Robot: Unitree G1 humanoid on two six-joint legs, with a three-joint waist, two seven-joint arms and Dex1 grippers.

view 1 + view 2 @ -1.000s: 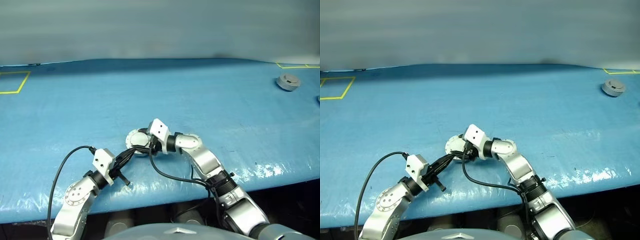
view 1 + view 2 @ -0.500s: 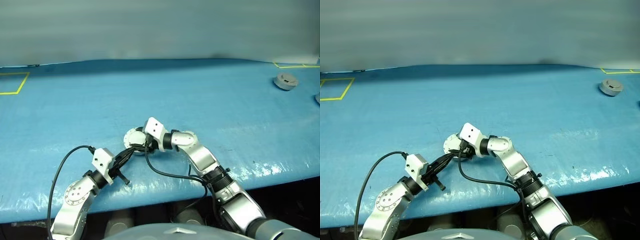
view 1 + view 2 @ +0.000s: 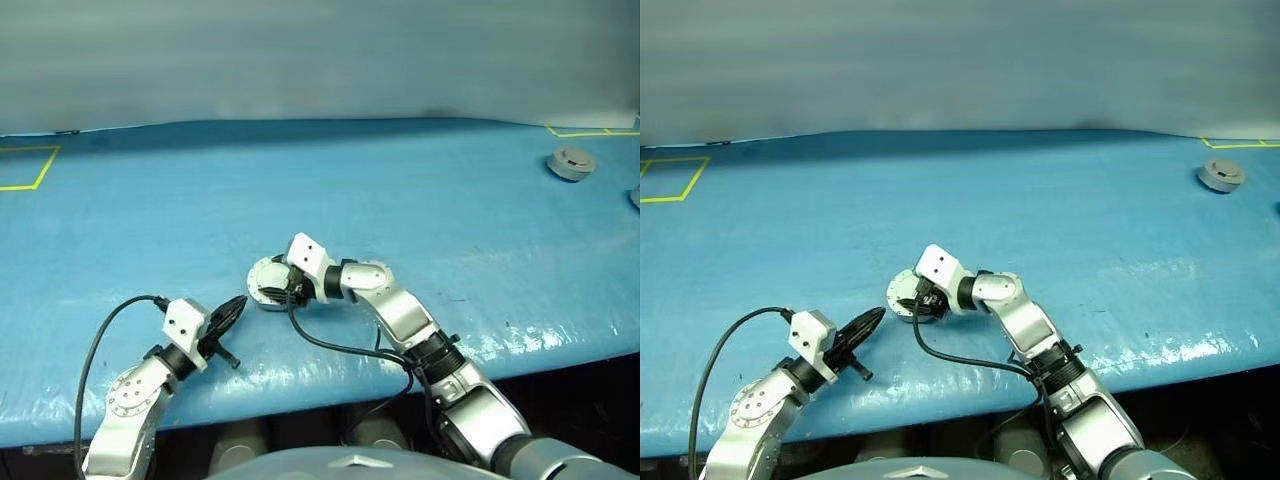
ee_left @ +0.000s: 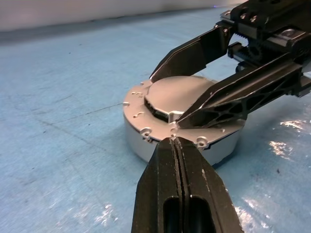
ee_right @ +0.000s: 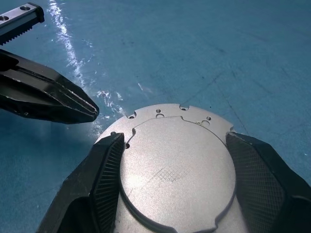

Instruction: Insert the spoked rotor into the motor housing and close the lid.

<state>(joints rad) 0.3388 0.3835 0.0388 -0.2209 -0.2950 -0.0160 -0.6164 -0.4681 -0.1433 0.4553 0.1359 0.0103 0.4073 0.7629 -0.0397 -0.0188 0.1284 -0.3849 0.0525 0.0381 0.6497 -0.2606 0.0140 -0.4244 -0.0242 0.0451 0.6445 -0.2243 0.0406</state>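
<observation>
Seen near the front edge of a blue plastic-covered table (image 3: 400,190): a round, shallow silver-grey metal motor housing (image 4: 141,141), its hinged disc lid (image 5: 177,174) folded flat on top with the plain grey outer face and raised centre upward. Spoked rotor judged to be shut away beneath that lid, given how squarely it lies.

Spread wide around the housing, the right gripper (image 5: 174,140), one ribbed black finger on each side of the rim; likely placed so to keep the light casing from sliding on the slick cover. Not possible to tell whether the pads actually press the wall or merely flank it.

Pinched fully together into a single black point, the left gripper (image 4: 172,143), holding nothing, tip aimed at the near rim of the lid and just beside it, apparently not touching. A closed tip of this sort suits nudging or pressing a lid down, hence the likely reason for the pose.

Well apart, at the far right of the table: a separate plain grey puck (image 3: 573,162) beside yellow tape marks (image 3: 590,131), no part of the job.

Judged close to finished, with only seating of the lid perhaps left to confirm.
</observation>
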